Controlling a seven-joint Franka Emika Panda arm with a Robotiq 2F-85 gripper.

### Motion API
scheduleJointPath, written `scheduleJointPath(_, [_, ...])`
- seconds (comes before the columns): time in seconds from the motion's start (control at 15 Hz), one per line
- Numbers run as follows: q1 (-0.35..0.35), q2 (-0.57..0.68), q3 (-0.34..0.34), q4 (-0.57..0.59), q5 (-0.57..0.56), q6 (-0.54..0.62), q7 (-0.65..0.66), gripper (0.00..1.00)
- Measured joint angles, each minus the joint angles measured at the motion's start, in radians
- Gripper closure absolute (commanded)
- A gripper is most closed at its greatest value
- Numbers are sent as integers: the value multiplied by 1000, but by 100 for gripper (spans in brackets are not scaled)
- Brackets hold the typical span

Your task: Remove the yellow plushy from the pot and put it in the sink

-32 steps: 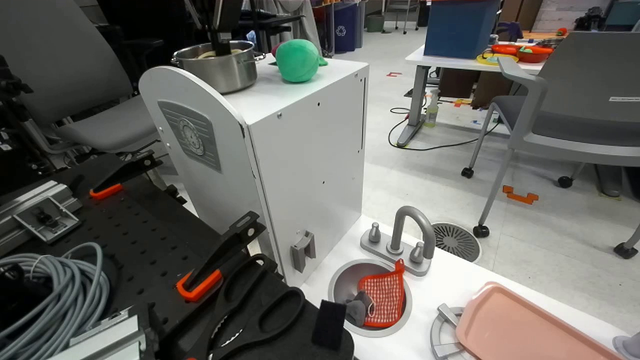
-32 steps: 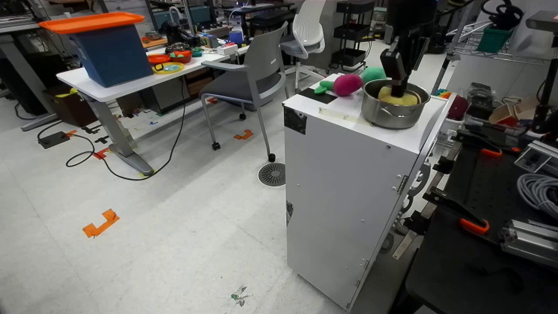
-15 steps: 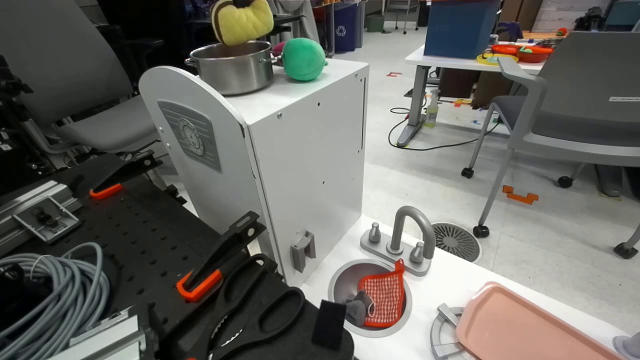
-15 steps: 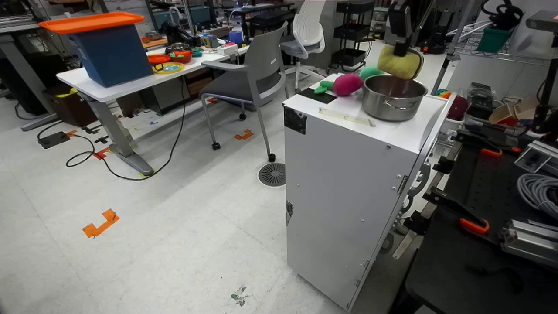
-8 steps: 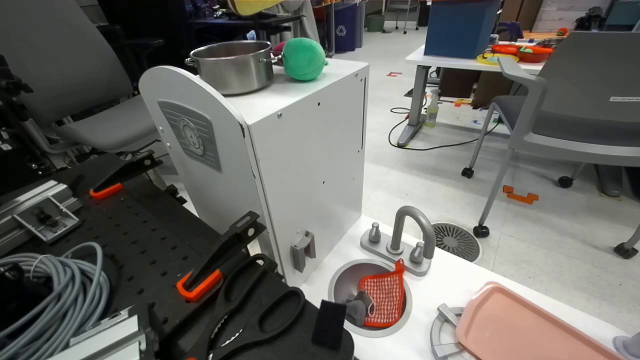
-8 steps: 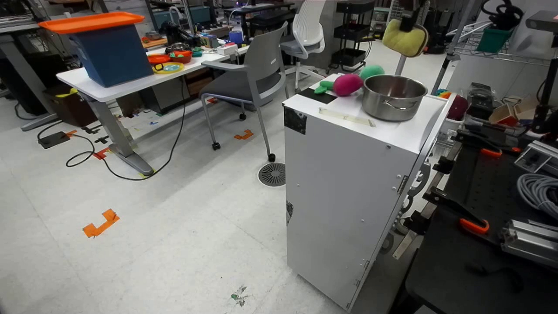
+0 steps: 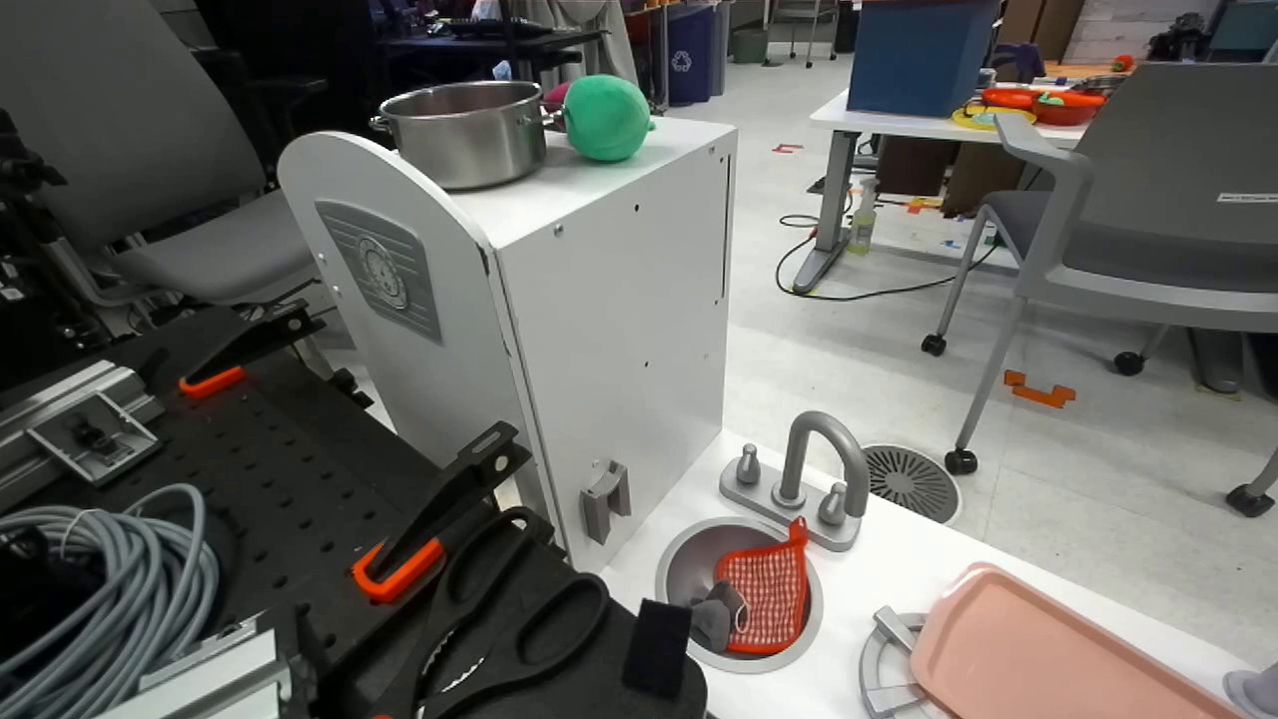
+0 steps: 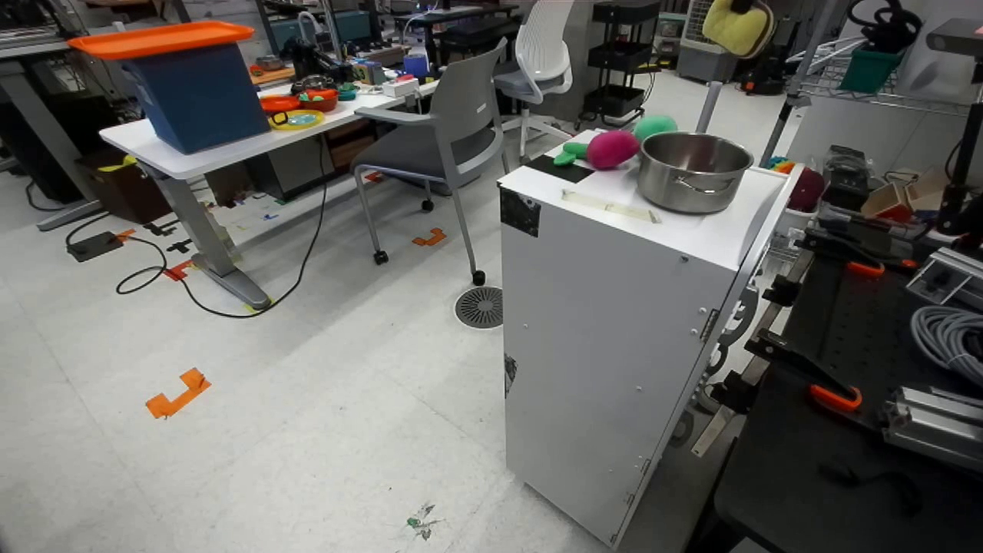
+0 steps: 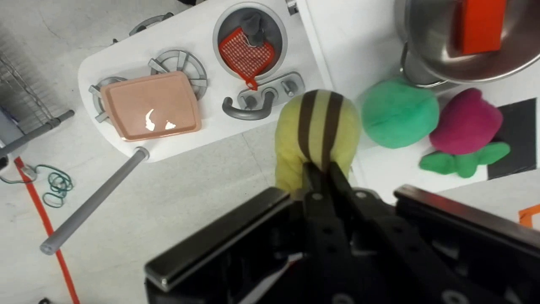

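Wrist view | claw pinching yellow plushy, well apart from pot | sink containing red checked cloth

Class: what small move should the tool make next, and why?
Probably ease the tool sideways toward the sink without lowering yet: in the wrist view it grips the yellow plushy outside both the pot and the sink, and the faucet beside the sink could snag a low carry.

We hold our gripper pinched: in the wrist view its two black fingers stretch from the bottom edge, converging, tips narrowly apart.
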Motion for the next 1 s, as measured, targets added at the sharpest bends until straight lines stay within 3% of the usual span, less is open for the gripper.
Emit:
scheduleJointPath(0.27, [-36,52,-34,45,0,-1,27,99])
scheduleJointPath(1.0, [-40,164,-70,135,5,-2,60,99])
